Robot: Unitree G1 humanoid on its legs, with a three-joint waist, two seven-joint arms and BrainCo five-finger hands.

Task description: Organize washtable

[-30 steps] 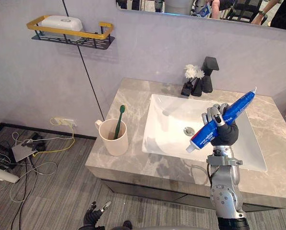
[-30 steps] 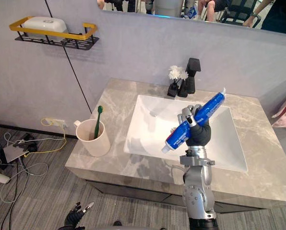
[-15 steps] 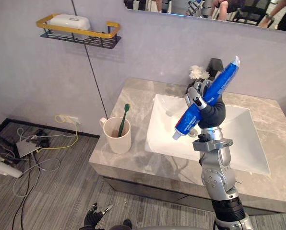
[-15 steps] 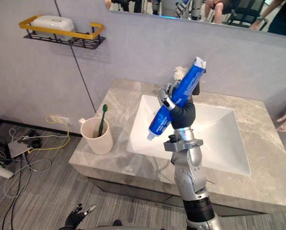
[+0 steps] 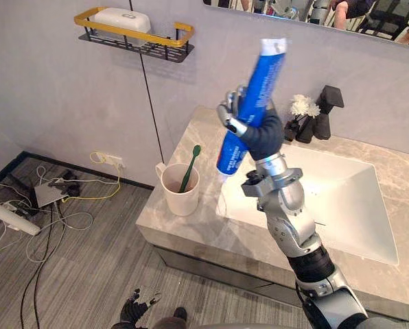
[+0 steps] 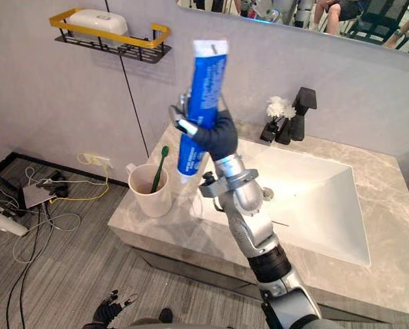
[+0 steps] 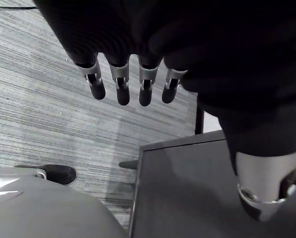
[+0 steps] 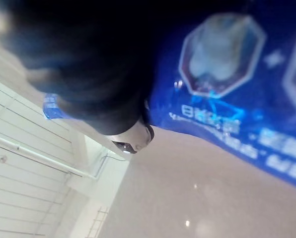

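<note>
Since the right hand [image 5: 259,133] is clamped round the toothpaste tube [image 5: 266,68], cap downward, it should centre the cap over the cup [image 5: 180,203], clear of the toothbrush [image 5: 189,166], before lowering

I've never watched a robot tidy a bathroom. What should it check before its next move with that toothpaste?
1. Grip: right robot hand curled round the toothpaste tube: ok.
2. Orientation: tube held upright: ok.
3. Target: cup upright on the counter, toothbrush inside: ok.
4. Tube's lower end over the cup: not ok, appears off toward the sink.
5. Tube closed: cannot tell.
6. Spare left robot hand open, hanging low: ok.
</note>
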